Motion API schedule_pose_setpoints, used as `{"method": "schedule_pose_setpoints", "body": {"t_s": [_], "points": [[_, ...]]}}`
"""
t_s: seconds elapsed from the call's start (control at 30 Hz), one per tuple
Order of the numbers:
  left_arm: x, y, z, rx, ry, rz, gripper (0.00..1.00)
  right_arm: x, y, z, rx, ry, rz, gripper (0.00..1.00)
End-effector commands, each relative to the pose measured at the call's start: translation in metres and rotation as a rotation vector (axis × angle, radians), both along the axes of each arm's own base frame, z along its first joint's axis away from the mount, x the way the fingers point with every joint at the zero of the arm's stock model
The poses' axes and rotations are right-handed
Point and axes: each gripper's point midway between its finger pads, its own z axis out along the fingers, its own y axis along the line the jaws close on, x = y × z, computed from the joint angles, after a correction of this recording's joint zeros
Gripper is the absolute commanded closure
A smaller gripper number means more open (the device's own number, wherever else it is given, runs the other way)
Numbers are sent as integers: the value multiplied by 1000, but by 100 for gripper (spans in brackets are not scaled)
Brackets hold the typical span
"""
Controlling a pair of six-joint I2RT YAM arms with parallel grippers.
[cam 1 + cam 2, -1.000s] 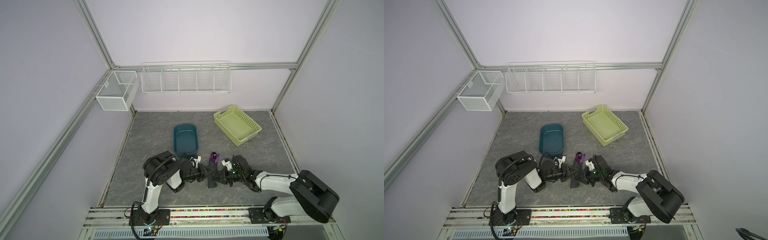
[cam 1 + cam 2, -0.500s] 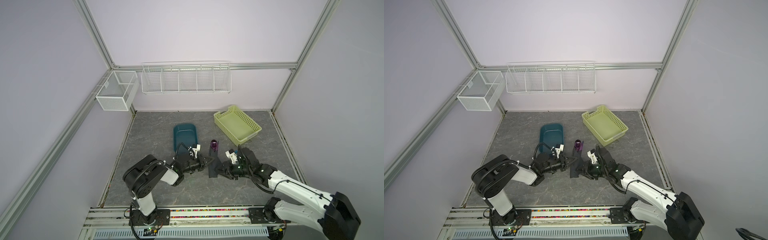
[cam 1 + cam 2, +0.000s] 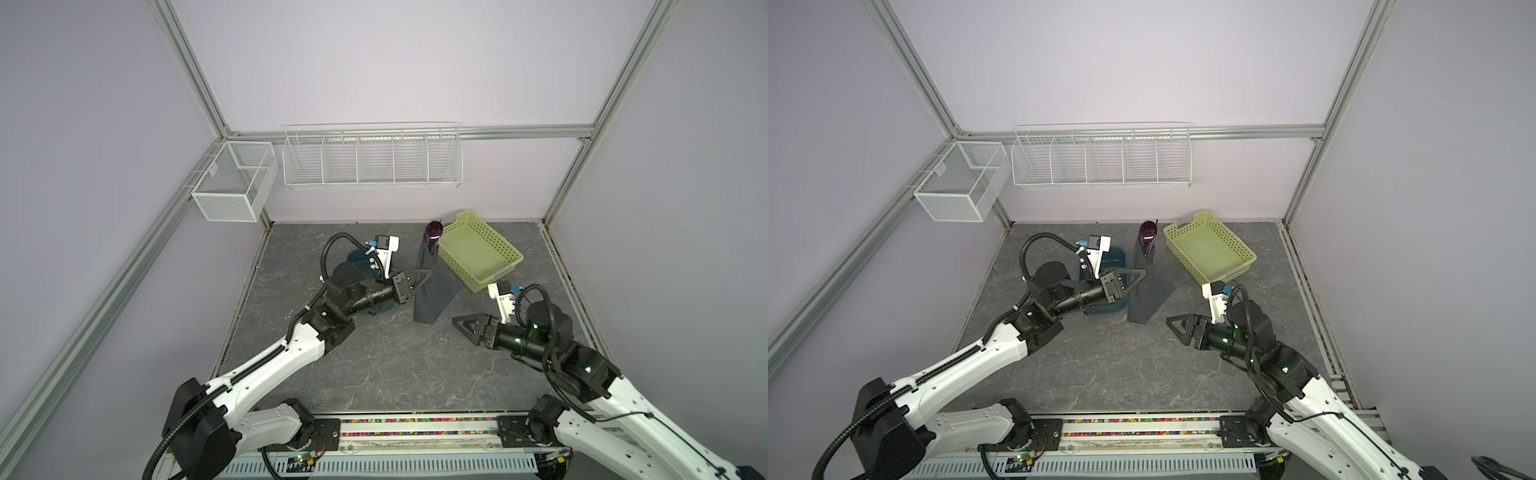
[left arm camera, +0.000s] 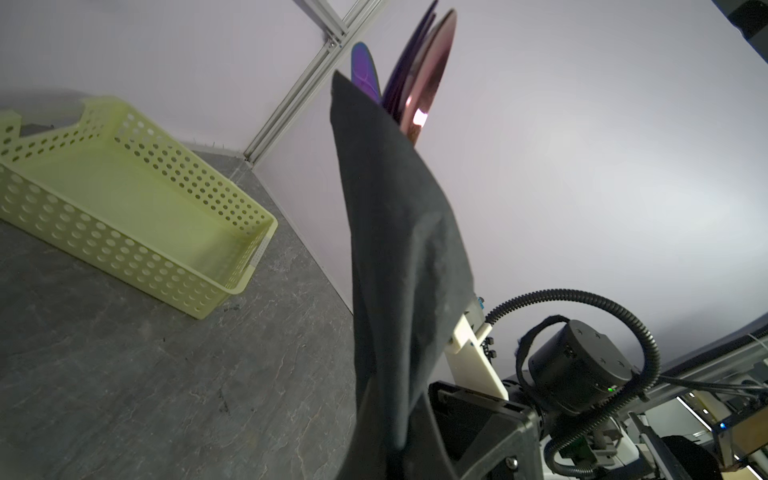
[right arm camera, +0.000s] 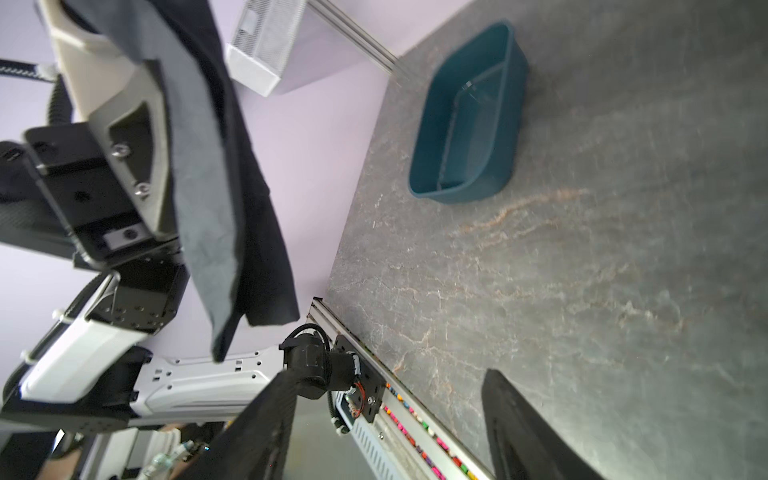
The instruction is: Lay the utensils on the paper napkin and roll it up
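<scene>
Left gripper [image 3: 423,277], fingers clamped on the loosely rolled paper napkin [image 3: 432,296], holds it aloft, presumably so the utensils [image 3: 433,234] cannot slide out; right gripper [image 3: 463,330], fingers apart, hangs clear.

The black napkin [image 3: 432,291] is wrapped loosely round the utensils [image 3: 433,235] and raised off the tabletop [image 3: 374,365], roughly upright. Shiny purple heads poke out on top.

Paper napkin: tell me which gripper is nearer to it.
Left. The left gripper is clamped on the paper napkin, holding it upright with the utensils poking out the top. The right gripper hangs apart from it, jaws open, nearer the robot's base.
</scene>
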Motion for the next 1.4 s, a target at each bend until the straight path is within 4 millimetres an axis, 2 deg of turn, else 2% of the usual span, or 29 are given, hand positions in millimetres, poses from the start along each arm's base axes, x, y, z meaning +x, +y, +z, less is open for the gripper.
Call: {"method": "schedule_pose_setpoints", "body": {"t_s": [0.0,0.07,0.13,0.23,0.37,0.53,0.7,0.9,0.97,1.07,1.23,1.37], "points": [[-5,10,30,-2,-148,24,100,-6,2,70,121,-306,52,22],[-16,14,50,-56,-221,4,100,-14,5,92,162,-400,98,20],[-29,21,70,-131,-302,-19,100,-17,8,105,174,-458,121,20],[-45,29,92,-222,-391,-46,100,-18,16,116,165,-523,159,18],[-62,38,115,-304,-466,-77,100,-26,25,132,203,-692,183,15],[-73,47,130,-357,-509,-91,100,-34,45,145,202,-832,245,15],[-77,51,135,-362,-521,-91,100,-43,73,157,261,-852,352,15],[-81,52,141,-376,-523,-103,100,-35,98,164,298,-821,380,17],[-80,52,140,-371,-522,-96,100,-36,102,165,321,-820,394,20],[-76,54,138,-350,-513,-62,100,-37,104,167,338,-819,400,29],[-73,56,139,-352,-498,-44,100,-34,106,162,322,-801,394,52],[-75,57,141,-360,-504,-45,100,-34,103,166,328,-809,376,71]]}}
